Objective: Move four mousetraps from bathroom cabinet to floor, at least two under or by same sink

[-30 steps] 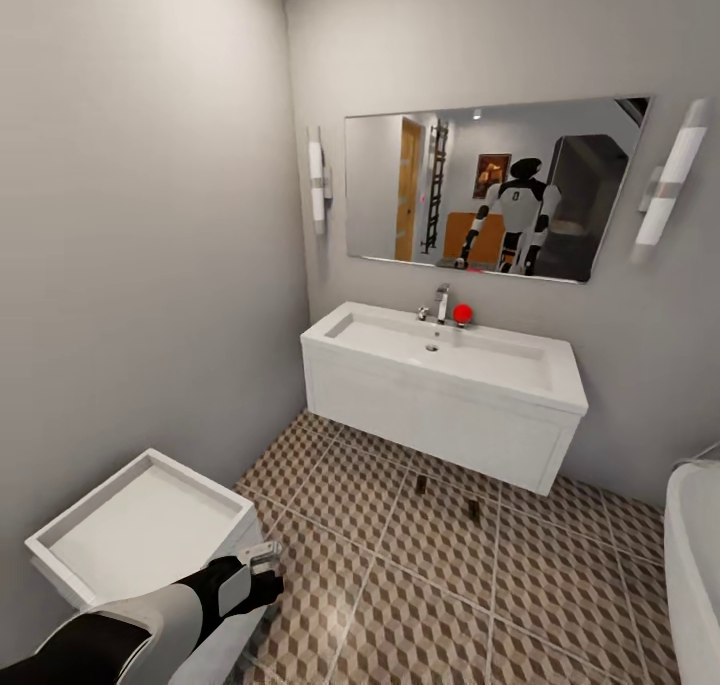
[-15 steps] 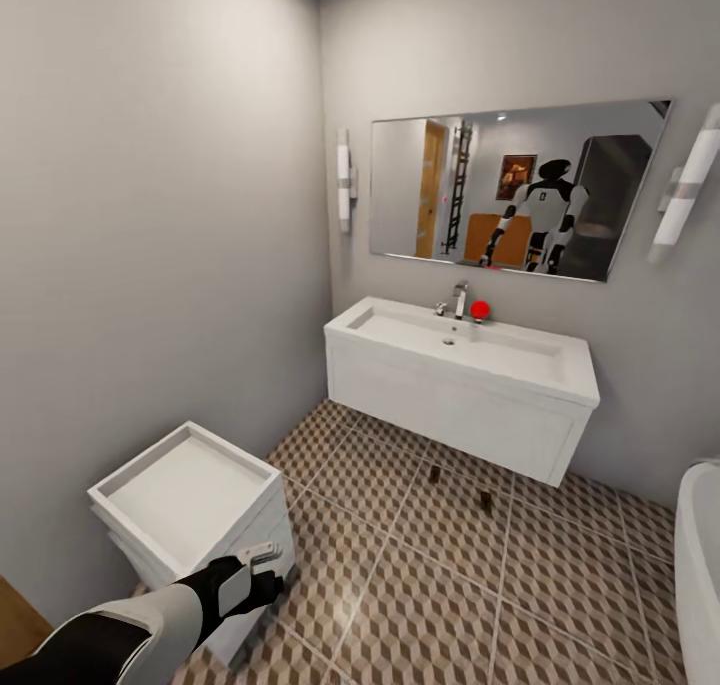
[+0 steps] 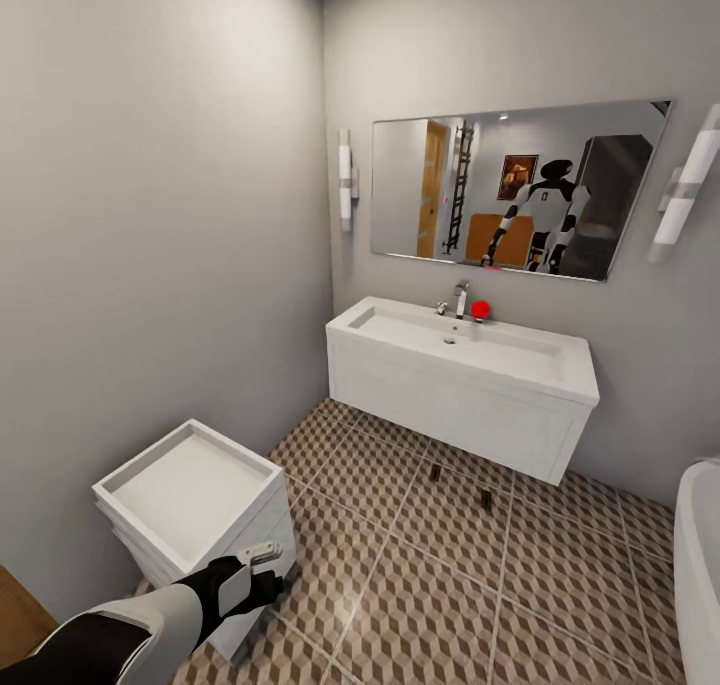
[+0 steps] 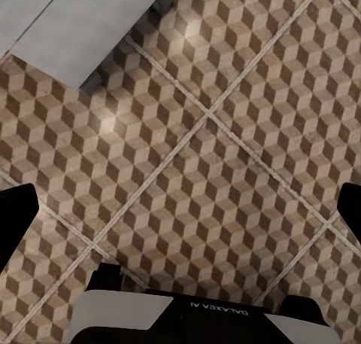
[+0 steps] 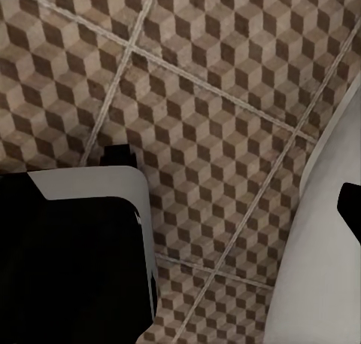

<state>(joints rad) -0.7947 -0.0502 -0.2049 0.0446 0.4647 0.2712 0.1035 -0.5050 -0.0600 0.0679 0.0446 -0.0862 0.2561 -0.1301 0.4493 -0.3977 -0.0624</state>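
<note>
Two mousetraps [image 3: 435, 473] lie on the bathroom floor [image 3: 420, 585] under the sink [image 3: 460, 385]. The left gripper [image 3: 268, 557] hangs empty, fingers spread; the right's fingers I cannot tell. Traps look light, stiff and thin, best pinched by the board's long edges

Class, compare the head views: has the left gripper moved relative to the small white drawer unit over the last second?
Yes. The left gripper now lies before the small white drawer unit's lower front; earlier it was beside its right corner.
</note>
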